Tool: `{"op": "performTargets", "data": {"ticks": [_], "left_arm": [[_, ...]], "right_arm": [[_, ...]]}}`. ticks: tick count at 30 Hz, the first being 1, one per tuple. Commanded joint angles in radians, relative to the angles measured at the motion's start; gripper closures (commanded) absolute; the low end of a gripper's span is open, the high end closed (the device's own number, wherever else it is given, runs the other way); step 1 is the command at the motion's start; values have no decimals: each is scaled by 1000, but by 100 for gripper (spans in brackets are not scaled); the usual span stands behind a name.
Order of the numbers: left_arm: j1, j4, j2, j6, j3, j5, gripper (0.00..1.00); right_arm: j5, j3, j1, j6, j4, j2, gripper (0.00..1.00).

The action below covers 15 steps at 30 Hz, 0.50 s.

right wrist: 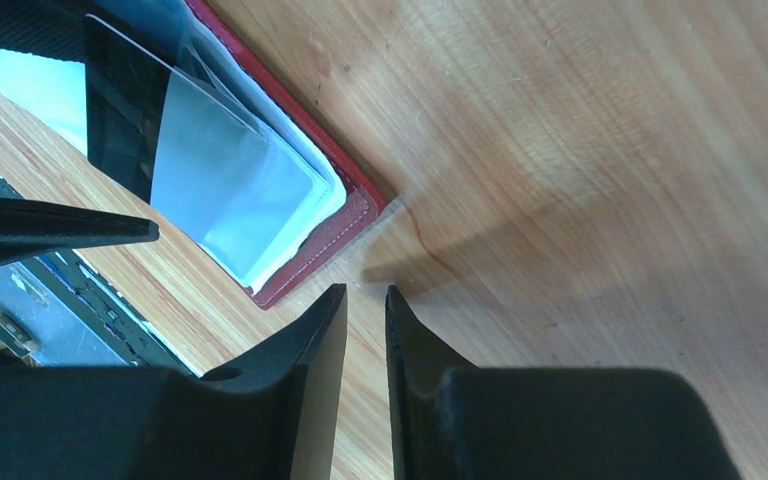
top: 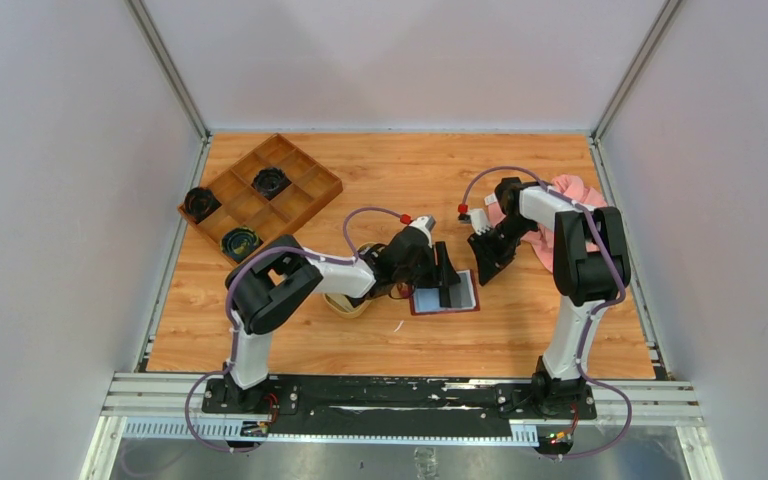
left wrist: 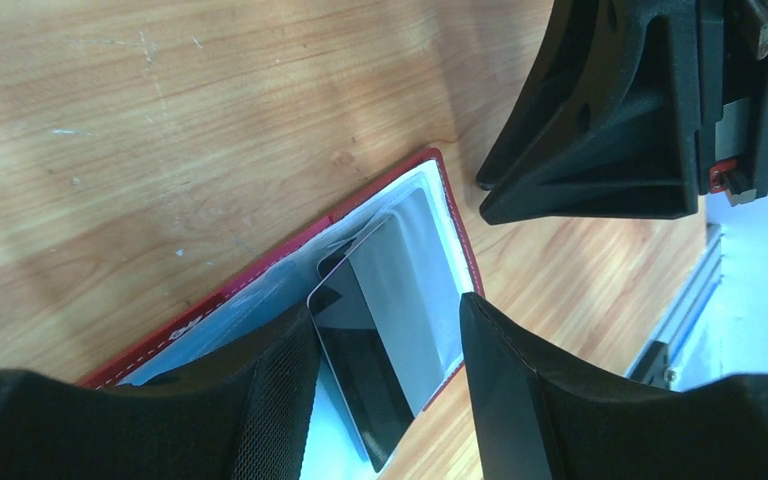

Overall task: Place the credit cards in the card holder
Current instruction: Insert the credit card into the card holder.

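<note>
The card holder lies open on the table, dark red outside and grey-blue inside. One greyish credit card stands tilted in its pocket, and also shows in the right wrist view. My left gripper is open astride the card; the card's edge rests by the left finger, while the right finger is clear of it. From above, the left gripper is over the holder. My right gripper hovers just beyond the holder's corner, its jaws a narrow gap apart with nothing between them.
A brown compartmented wooden box with dark round items sits at the back left. A pink cloth lies behind the right arm. An oval tan tray is partly hidden under the left arm.
</note>
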<state>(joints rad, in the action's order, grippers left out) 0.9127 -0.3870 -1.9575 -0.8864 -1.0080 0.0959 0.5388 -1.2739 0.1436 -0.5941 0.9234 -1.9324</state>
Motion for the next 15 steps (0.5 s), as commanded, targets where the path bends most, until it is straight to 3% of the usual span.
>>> {"op": "performTargets", "data": {"ticks": [1, 15], "left_arm": [[-5, 127, 30, 93, -18, -68, 41], [-8, 273, 70, 237, -116, -119, 35]], "right_arm": [[26, 15, 5, 7, 0, 29, 75], [85, 29, 5, 16, -26, 65, 75]]}}
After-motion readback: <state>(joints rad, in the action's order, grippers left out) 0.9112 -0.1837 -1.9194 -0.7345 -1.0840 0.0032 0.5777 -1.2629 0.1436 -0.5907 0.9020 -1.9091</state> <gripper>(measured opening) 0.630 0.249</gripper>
